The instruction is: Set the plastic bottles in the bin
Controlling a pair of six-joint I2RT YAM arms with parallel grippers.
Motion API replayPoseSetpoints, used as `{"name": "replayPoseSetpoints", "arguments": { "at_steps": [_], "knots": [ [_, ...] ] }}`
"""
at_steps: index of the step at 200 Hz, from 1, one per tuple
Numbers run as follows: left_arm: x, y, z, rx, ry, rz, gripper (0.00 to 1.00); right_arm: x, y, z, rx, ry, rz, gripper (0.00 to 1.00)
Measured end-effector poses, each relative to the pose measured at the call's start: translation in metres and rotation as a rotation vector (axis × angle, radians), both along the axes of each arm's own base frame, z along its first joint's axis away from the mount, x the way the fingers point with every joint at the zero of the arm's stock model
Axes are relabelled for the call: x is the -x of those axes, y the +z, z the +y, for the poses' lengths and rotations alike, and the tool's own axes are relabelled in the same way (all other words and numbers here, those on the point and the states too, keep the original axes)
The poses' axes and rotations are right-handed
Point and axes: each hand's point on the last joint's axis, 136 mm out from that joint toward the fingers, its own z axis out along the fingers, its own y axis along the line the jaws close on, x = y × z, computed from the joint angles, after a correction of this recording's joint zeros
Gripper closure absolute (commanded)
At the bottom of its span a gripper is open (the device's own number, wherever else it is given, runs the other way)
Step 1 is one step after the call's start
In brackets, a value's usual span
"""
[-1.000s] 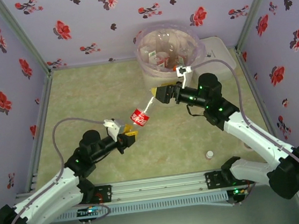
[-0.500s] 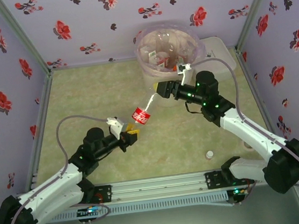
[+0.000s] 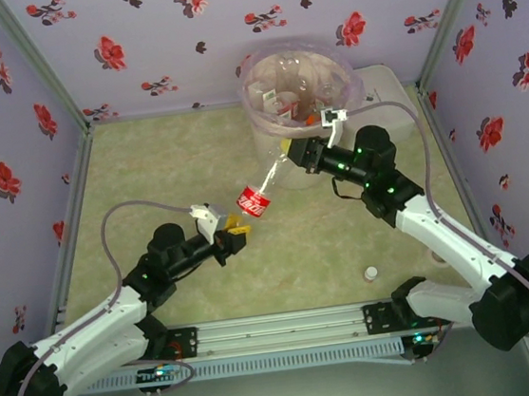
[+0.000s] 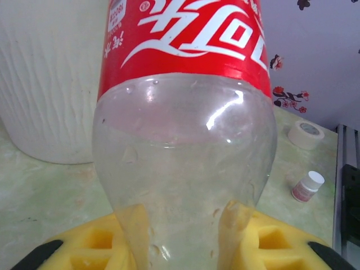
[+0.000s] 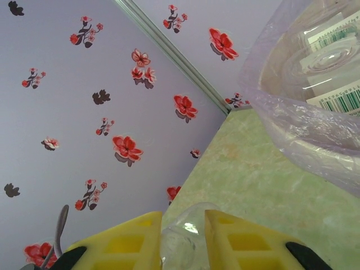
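Observation:
A clear plastic bottle (image 3: 251, 202) with a red label hangs in the air between both arms, tilted toward the bin. My left gripper (image 3: 235, 230) is shut on its narrow clear end, and the left wrist view shows the yellow fingers (image 4: 132, 225) pressed into the bottle (image 4: 185, 140). My right gripper (image 3: 288, 155) is shut on the bottle's other clear end (image 5: 185, 239), beside the bin (image 3: 272, 140). The cream bin holds several bottles (image 3: 287, 100) inside its pinkish bag (image 5: 304, 129). A small white-capped bottle (image 3: 371, 272) stands on the table near the right arm's base.
A flat white lidded box (image 3: 390, 83) sits behind the bin at the back right. A roll of tape (image 4: 306, 134) lies on the table near the small bottle (image 4: 307, 187). Flowered walls close in three sides, and a metal rail runs along the front.
The right gripper went from open to shut on the bottle's far end. Both arms and the bottle shifted slightly right and toward the bin.

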Motion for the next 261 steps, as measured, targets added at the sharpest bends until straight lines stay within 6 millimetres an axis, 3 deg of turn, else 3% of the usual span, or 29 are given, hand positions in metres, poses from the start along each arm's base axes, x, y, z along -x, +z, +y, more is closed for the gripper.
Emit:
{"name": "replayPoseSetpoints", "arguments": {
  "at_steps": [15,34,57,98,125,135,157,200,234,261],
  "knots": [
    [0.0,0.001,0.0,0.005,0.0,0.004,0.41,0.001,-0.001,-0.001,0.005,0.002,0.008,0.83],
    [0.002,0.007,-0.001,0.018,-0.005,-0.012,0.13,0.005,-0.01,-0.001,0.03,0.012,0.038,0.86],
    [0.002,0.014,-0.001,0.028,-0.006,-0.026,0.01,0.005,-0.014,-0.009,0.052,-0.005,0.058,0.87],
    [0.003,0.03,0.001,0.066,-0.002,-0.063,0.0,0.009,0.001,-0.014,0.089,0.005,0.048,0.88],
    [0.0,0.031,0.003,0.069,0.018,-0.066,0.04,0.011,0.031,-0.02,0.116,-0.003,-0.013,0.88],
    [-0.003,0.029,0.003,0.055,0.029,-0.052,0.0,0.013,0.04,-0.024,0.127,-0.012,-0.036,0.86],
    [-0.004,0.021,-0.002,-0.026,0.029,0.011,0.0,0.02,0.035,-0.036,0.18,-0.039,-0.029,0.71],
    [0.013,0.011,-0.022,-0.195,-0.042,0.061,0.0,0.031,-0.011,-0.072,0.326,-0.151,0.099,0.38],
    [0.022,-0.04,-0.064,-0.396,-0.136,0.114,0.0,0.046,-0.052,-0.104,0.38,-0.243,0.211,0.17],
    [0.04,-0.084,-0.104,-0.547,-0.249,0.137,0.0,0.053,-0.062,-0.118,0.401,-0.287,0.244,0.1]
  ]
}}
